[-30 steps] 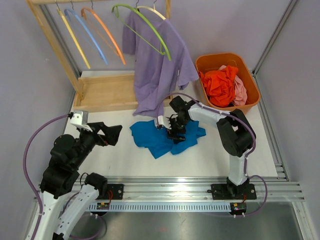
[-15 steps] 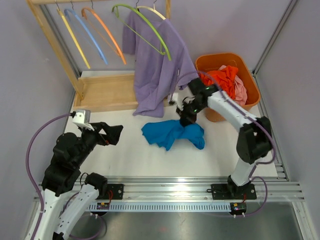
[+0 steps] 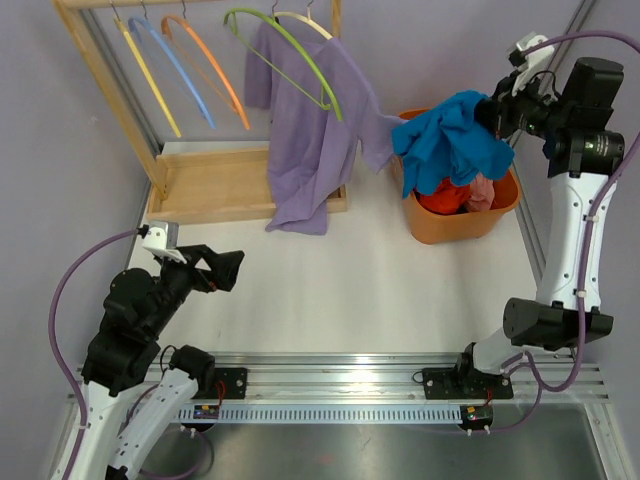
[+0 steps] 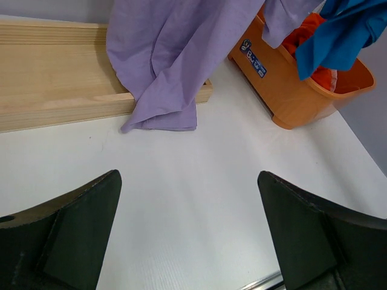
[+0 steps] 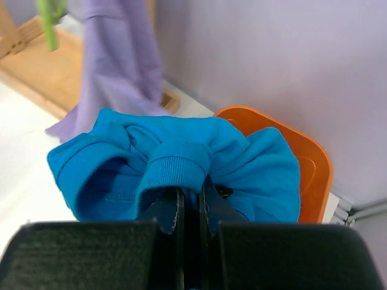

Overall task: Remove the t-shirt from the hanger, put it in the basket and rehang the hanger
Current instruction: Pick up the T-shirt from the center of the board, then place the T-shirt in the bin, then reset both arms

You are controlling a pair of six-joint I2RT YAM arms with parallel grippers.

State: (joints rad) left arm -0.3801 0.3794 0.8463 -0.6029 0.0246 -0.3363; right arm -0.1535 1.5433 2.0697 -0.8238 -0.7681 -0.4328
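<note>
- Your right gripper (image 3: 497, 112) had its jaws pinched tight on a bunched fold of the blue t-shirt (image 3: 450, 140), which hung from the fingers in a loose wad.
- Straight beneath that hand sat the orange basket (image 3: 500, 205). The blue cloth's lower edge dangled over the basket's near-left rim, and red clothes (image 3: 445, 195) and a pink garment (image 3: 482, 190) lay inside, below the wad.
- The purple t-shirt (image 3: 315, 140), the one you were asked to free, was well apart from your right hand, off to its left. It hung from a pale hanger (image 3: 310, 22) on the rail, and neither hand touched it.
- One purple sleeve reached toward the right hand's side and ended just beside the basket's left rim and the blue cloth.
- A green hanger (image 3: 290, 45) hung in front of the purple t-shirt's shoulder, on the side away from your right hand.
- Your left gripper (image 3: 225, 268) hovered well above the table (image 3: 330, 290) with its jaws spread wide and nothing between them.
- From that left hand the purple t-shirt was ahead and well apart. Its hem draped over the wooden rack base (image 3: 215, 185) and ended on the table just past the board's edge.
- Orange, blue and yellow hangers hung bare on the rail, ahead of your left hand and above it.
</note>
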